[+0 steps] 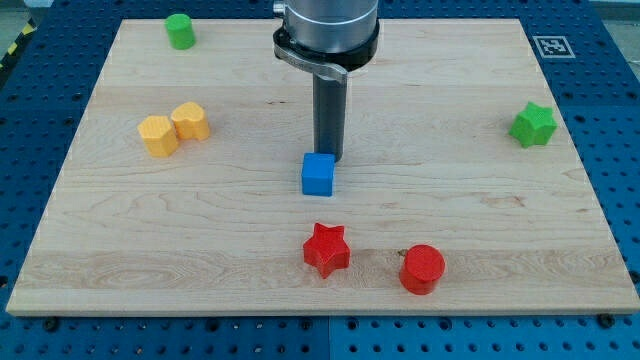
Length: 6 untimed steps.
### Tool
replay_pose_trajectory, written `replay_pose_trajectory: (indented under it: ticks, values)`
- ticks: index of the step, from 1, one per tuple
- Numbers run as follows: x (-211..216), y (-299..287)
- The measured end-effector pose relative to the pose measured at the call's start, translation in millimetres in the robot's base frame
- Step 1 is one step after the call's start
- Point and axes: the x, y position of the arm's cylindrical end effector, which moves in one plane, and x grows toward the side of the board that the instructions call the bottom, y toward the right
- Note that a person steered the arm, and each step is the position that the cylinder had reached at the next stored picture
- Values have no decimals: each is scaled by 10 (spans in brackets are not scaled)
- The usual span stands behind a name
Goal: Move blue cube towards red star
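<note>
The blue cube (318, 174) sits near the middle of the wooden board (450, 150). The red star (327, 249) lies below it, toward the view's bottom, a short gap apart. My tip (330, 158) is just above the blue cube on its upper right side, touching or nearly touching its far edge. The dark rod rises from there to the arm's grey wrist (327, 25) at the view's top.
A red cylinder (422, 268) stands right of the red star. Two yellow blocks (158, 135) (190, 121) sit together at the left. A green cylinder (180, 31) is at the top left. A green star (533, 124) is at the right edge.
</note>
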Motion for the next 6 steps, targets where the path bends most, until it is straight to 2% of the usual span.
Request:
replay_pose_trajectory:
  ticks: [1,2,3,4,6]
  values:
    - [131,-251]
    - [275,-133]
    - [275,447]
    - [364,590]
    - [460,-337]
